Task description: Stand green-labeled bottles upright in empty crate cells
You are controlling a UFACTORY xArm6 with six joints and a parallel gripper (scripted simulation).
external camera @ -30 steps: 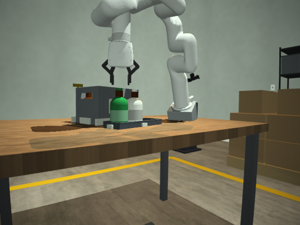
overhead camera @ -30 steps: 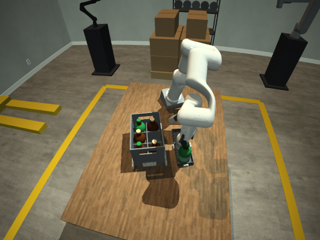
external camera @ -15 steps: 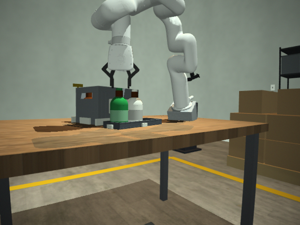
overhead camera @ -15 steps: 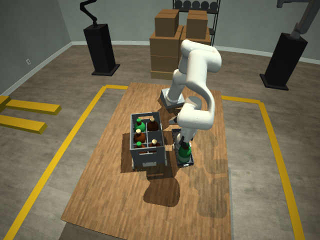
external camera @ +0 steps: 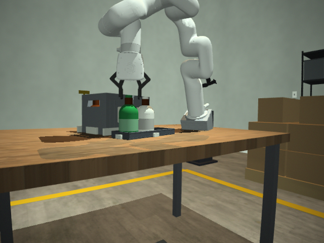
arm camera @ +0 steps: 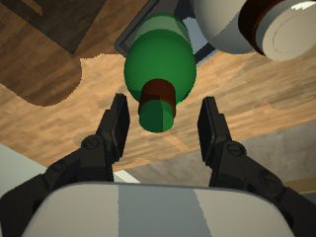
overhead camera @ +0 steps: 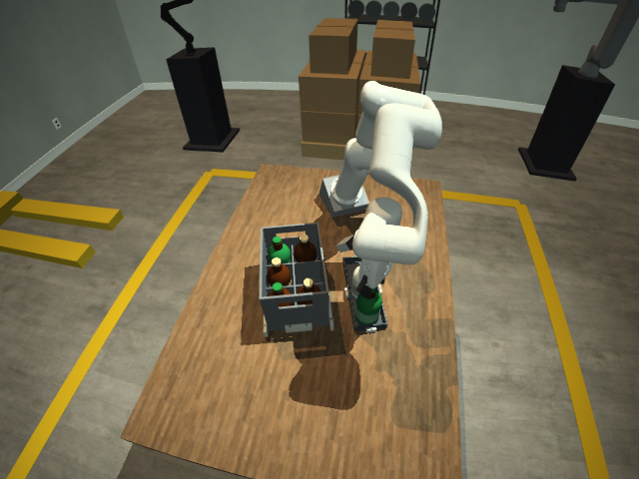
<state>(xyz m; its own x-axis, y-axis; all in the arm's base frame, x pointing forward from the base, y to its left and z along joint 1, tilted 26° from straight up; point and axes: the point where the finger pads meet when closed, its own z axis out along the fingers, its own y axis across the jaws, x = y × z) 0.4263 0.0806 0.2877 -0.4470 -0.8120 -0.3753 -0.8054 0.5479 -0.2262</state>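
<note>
On the wooden counter [overhead camera: 217, 391], the grey crate [overhead camera: 294, 309] stands to the left of the tray. In the top view it contains four upright bottles: two with green caps [overhead camera: 277, 239] and two brown ones with cream caps [overhead camera: 304, 239], plus one more cream-capped brown bottle [overhead camera: 277, 261] in the middle row. The middle cell on the right is free.

Just right of the crate lies the dark, shallow tray [external camera: 162, 131], flat on the counter. Two bottles stand upright on it: the green-labeled bottle [external camera: 128, 117] at the near end, and a white-labeled bottle [external camera: 146, 116] immediately behind it, close to or touching it.

The hand [external camera: 129, 95] hangs vertically over the green-labeled bottle. Its fingers are spread apart and grip nothing; in the wrist view the bottle's green cap and brown neck sit between them with a gap on each side. In the exterior view the fingertips are level with the cap.

Farther right, the white arm's base [external camera: 209, 115] is mounted on the counter, behind the tray.
</note>
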